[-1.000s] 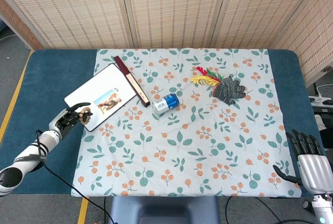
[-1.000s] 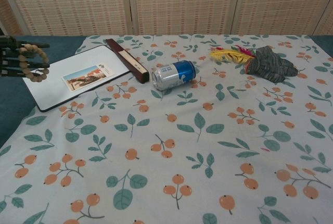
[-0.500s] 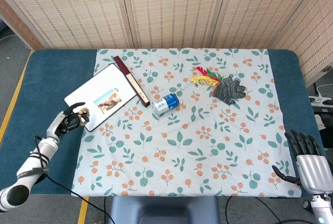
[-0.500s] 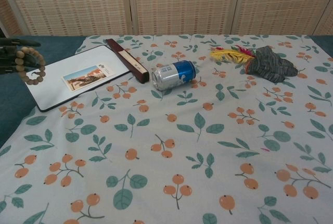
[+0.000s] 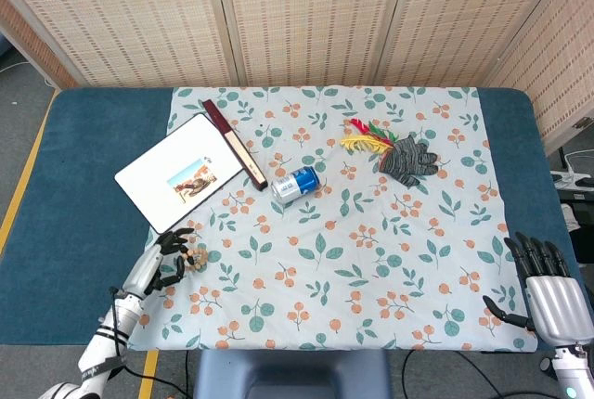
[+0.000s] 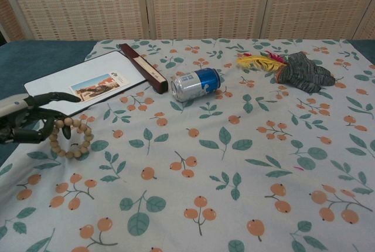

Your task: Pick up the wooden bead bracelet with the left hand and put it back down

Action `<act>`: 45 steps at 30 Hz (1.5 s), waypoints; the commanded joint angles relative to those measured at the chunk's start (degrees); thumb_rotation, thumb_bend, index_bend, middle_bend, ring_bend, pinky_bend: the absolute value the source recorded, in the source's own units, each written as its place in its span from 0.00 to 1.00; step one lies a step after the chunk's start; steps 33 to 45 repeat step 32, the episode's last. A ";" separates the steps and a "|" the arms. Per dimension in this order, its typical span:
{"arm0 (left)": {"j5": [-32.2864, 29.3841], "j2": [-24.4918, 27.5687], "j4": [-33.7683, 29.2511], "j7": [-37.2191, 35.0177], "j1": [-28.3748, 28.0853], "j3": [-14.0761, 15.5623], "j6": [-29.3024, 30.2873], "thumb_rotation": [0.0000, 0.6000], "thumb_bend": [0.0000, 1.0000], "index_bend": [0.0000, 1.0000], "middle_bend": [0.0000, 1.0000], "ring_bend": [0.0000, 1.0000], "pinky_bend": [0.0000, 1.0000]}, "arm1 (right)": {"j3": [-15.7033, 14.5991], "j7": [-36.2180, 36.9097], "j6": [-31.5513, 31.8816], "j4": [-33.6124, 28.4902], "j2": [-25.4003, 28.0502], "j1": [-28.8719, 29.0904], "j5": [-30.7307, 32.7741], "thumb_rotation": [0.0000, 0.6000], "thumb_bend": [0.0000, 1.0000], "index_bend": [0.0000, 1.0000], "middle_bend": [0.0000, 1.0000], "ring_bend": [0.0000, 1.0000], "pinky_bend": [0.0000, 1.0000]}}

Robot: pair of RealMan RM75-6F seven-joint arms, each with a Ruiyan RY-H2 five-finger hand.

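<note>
vs 1 s ago: left hand (image 5: 165, 254) w/ the wooden bead bracelet (image 6: 70, 138) has come off the white board's (image 5: 158, 173) near-left corner and moved toward the robot, now low over the front-left of the floral cloth (image 5: 371, 260). right hand (image 5: 548, 289), can, glove, feathers all unchanged.

left hand: fingers curled around one side of the bracelet, holding it; in chest view the bead loop hangs from the dark fingers (image 6: 35, 124), its lower edge at or just above the cloth, can't tell if touching. bracelet sits near the cloth's left edge, in front of the board, well apart from the can.

moving right: board lies tilted, part on cloth, part on blue table top (image 5: 74, 139), small photo card (image 5: 192, 181) on it. dark red flat box (image 5: 235, 144) along board's right edge. blue/silver can (image 5: 296, 183) on its side near cloth centre. further right yellow-red feathers (image 5: 364, 135) touching a grey knit glove (image 5: 406, 159).

far right: right hand at front-right table corner, fingers extended and apart, holding nothing.

behind the table: woven reed screen panels (image 5: 306, 9); grey floor w/ yellow line (image 5: 23, 181) at left.
</note>
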 commanded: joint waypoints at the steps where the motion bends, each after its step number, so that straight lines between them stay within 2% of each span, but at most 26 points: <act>1: 2.21 -3.21 3.82 3.50 -0.62 3.28 2.63 1.00 0.71 0.13 0.47 0.19 0.00 | -0.01 0.05 0.13 -0.05 0.06 -0.06 -0.06 0.53 0.19 0.00 0.00 0.00 0.00; 5: 5.91 -5.45 8.04 6.42 -1.19 5.83 7.60 1.00 0.65 0.09 0.43 0.18 0.00 | 0.06 0.15 0.32 -0.03 0.14 -0.14 -0.01 0.53 0.19 0.00 0.00 0.00 0.00; 10: 8.79 -5.89 9.95 7.12 -1.52 7.74 12.65 1.00 0.52 0.06 0.37 0.17 0.00 | 0.07 0.17 0.04 0.01 0.15 -0.03 0.11 0.54 0.19 0.00 0.00 0.00 0.00; 14: 9.59 -2.82 7.35 7.71 -1.78 7.83 15.95 1.00 0.47 0.03 0.14 0.07 0.00 | 0.50 -0.35 1.22 0.35 -0.18 -0.29 -0.04 0.53 0.19 0.00 0.00 0.00 0.00; 15: 10.09 -1.13 6.09 8.43 -1.75 8.01 16.65 1.00 0.47 0.01 0.06 0.03 0.00 | 0.65 -0.47 1.60 0.49 -0.31 -0.39 -0.07 0.53 0.19 0.00 0.00 0.00 0.00; 17: 11.85 4.08 2.95 13.03 -0.94 8.86 19.02 1.00 0.47 0.00 0.01 0.00 0.00 | 1.27 -0.77 2.91 1.16 -0.93 -0.62 -0.14 0.53 0.19 0.00 0.00 0.00 0.00; 20: 14.66 10.74 -1.32 21.02 3.29 10.45 27.07 1.00 0.47 0.00 0.00 0.00 0.00 | 2.06 -1.63 4.46 2.22 -1.94 -0.98 0.18 0.53 0.18 0.00 0.00 0.00 0.00; 24: 15.28 15.08 -3.80 24.09 9.18 14.06 34.23 1.00 0.47 0.00 0.00 0.00 0.00 | 2.33 -2.53 4.60 2.64 -2.49 -1.02 0.64 0.52 0.18 0.00 0.00 0.00 0.00; 26: 15.46 16.96 -4.59 27.21 9.60 15.06 33.73 1.00 0.46 0.00 0.00 0.00 0.00 | 2.33 -3.41 4.58 2.92 -2.83 -0.87 0.31 0.52 0.18 0.00 0.00 0.00 0.00; 32: 14.83 17.43 -4.82 28.76 9.25 15.10 33.45 1.00 0.46 0.00 0.00 0.00 0.00 | 1.80 -4.89 4.10 2.99 -3.53 -0.70 -0.40 0.52 0.18 0.00 0.00 0.00 0.00; 45: 14.83 17.43 -4.82 28.76 9.25 15.10 33.45 1.00 0.46 0.00 0.00 0.00 0.00 | 1.80 -4.89 4.10 2.99 -3.53 -0.70 -0.40 0.52 0.18 0.00 0.00 0.00 0.00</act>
